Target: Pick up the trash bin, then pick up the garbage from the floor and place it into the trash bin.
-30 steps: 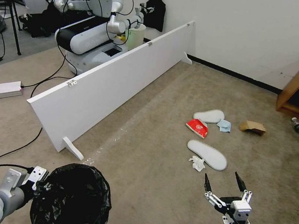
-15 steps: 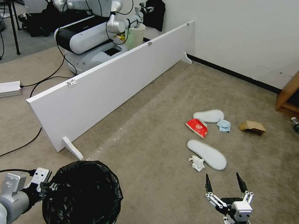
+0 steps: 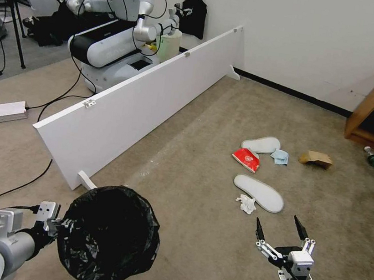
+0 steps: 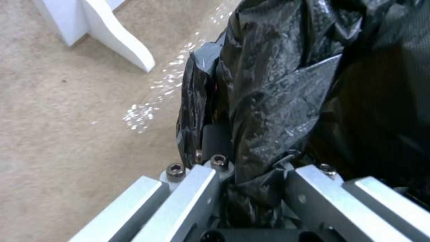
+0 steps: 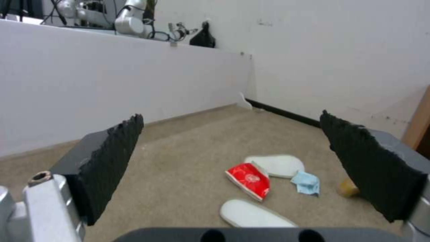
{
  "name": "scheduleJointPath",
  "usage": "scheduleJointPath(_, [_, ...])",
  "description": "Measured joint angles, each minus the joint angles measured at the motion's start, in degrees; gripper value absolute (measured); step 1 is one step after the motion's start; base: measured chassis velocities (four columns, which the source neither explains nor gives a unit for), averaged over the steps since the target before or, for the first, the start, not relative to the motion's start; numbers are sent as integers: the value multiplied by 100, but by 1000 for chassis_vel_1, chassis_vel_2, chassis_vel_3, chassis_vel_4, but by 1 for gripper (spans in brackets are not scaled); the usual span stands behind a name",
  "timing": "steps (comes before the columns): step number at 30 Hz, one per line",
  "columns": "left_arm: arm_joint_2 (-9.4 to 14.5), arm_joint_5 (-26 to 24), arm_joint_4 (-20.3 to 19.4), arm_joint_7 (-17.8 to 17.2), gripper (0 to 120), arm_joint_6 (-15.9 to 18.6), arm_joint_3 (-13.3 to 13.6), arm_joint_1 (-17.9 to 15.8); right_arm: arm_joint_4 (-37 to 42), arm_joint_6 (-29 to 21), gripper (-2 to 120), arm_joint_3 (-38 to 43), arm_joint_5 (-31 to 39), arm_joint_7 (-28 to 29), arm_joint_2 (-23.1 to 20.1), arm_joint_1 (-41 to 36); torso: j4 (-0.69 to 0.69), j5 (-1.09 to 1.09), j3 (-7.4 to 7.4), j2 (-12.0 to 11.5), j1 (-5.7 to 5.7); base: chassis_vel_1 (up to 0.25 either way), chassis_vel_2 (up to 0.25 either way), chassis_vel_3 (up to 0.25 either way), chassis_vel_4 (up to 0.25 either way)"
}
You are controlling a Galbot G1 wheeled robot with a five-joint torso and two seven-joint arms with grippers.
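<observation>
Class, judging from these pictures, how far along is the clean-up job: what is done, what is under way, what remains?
Done: the left gripper is shut on the trash bin, off the carpet. In hand: the right gripper hangs open near the crumpled tissue. Left: the two slippers, red packet, blue cloth and cardboard lie on the floor.

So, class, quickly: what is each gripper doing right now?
Left gripper: shut on the trash bin, clamping its bag-lined rim, bin held off the floor.
Right gripper: open, empty, hovering short of the near slipper.
</observation>
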Motion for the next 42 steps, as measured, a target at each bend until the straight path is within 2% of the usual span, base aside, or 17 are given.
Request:
scheduleJointPath(7, [-304,-176,-271,-322,1,-2,120,-128,213,-80,100,160,67,65,0,-9,0,1,0,0,0,0,0,0,0])
scheduleJointPath(17, [-400,-43,-481,-430,1,-90,246,-401,557,-153,100,616,181,196,0,-56,0,0,0,0,0,0,0,0,0])
scheduleJointPath(24, [-402,455,-459,-355,1,-307,333,-664,849,-310,100,1147,519,306,-23,-71,0,0,0,1,0,0,0,0,0])
scheduleJointPath(33, [-587,1219,-366,172,1,-545,526,-759,959,-313,100,1354,521,303,0,-208,-1,0,0,1,0,0,0,0,0])
scheduleJointPath(37, [-637,1357,-359,210,1,-701,533,-747,984,-317,100,1378,524,301,0,-284,0,0,0,1,0,0,0,0,0])
scheduleJointPath(42, [-651,1538,-360,272,1,-890,511,-570,978,-334,100,1398,543,297,1,-353,1,0,0,1,0,0,0,0,0])
